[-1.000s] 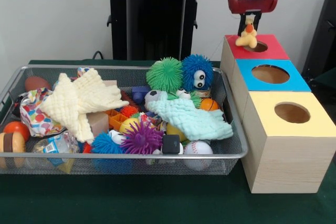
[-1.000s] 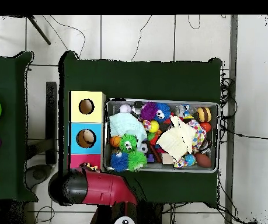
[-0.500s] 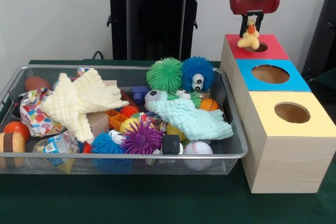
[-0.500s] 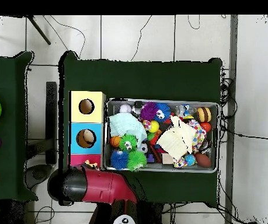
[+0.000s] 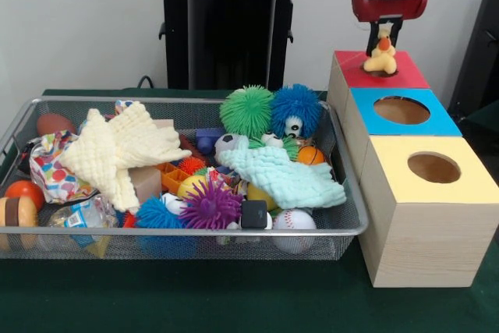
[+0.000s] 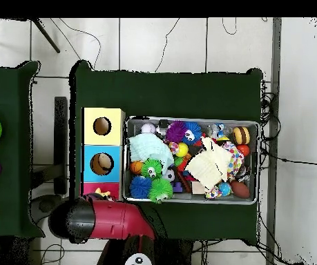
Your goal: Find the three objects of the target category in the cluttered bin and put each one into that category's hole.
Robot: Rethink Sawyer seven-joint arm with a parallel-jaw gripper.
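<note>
We have the gripper (image 5: 383, 39) closed on a small yellow duck (image 5: 381, 58) with an orange beak, pinched near its head so the body hangs below the fingers. The duck sits right over the hole in the red box (image 5: 405, 72), the farthest of three boxes in a row beside the wire bin (image 5: 343, 185); from the front its underside seems to touch or nearly touch the hole's rim, though we cannot tell whether it has begun to enter. From overhead the arm (image 6: 112, 219) covers most of the red box and only a sliver of yellow shows at its edge, so that view does not confirm alignment. The step in hand, as we judge it, is the drop into the hole. To do it well, we should centre the duck over the opening rather than its edge, since a soft toy released on the rim could tip onto the box top or roll off toward the blue box (image 5: 437, 121). We would lower a little so the body is partly inside before we open the fingers, then open fully and lift straight up so the toy does not cling and come back out. The yellow box (image 5: 468, 177) is not involved. The bin holds many other toys, such as the green spiky ball (image 5: 245, 110), and whether more of this category remain is hard to tell.
</note>
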